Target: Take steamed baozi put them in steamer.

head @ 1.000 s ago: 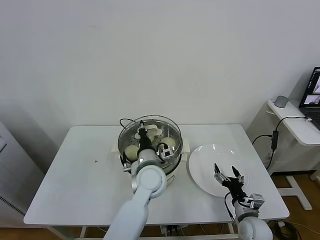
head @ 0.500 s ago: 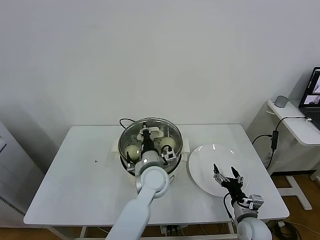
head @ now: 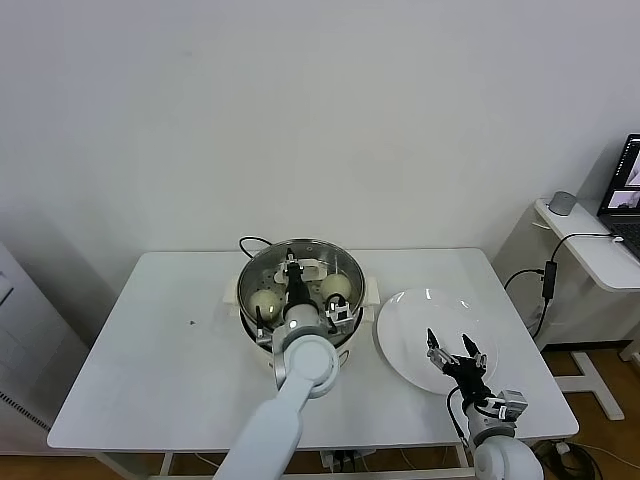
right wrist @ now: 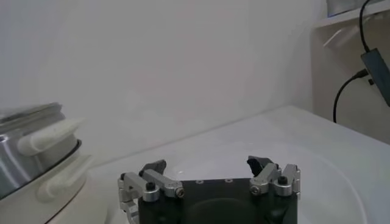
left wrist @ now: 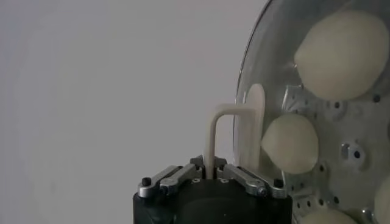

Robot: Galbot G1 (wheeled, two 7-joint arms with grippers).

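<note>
The steamer (head: 252, 318) stands mid-table with pale baozi inside; one baozi (head: 263, 300) and another baozi (head: 336, 287) show through the glass lid (head: 305, 252). My left gripper (head: 293, 276) is above the pot, shut on the lid's cream handle (left wrist: 212, 139). The left wrist view shows this gripper (left wrist: 209, 165) pinching the handle, with several baozi (left wrist: 341, 55) on the perforated tray (left wrist: 359, 143) under the glass. My right gripper (head: 452, 350) hovers open and empty over the white plate (head: 410, 315).
A black cord (head: 247, 243) runs behind the steamer. The steamer's side handle (right wrist: 52, 135) shows in the right wrist view, beside the plate (right wrist: 341, 182). A side desk with a laptop (head: 625, 185) stands at the far right, off the table.
The left gripper has lowered the glass lid from a raised, tilted position down over the steamer's opening. The right gripper has stayed over the plate.
</note>
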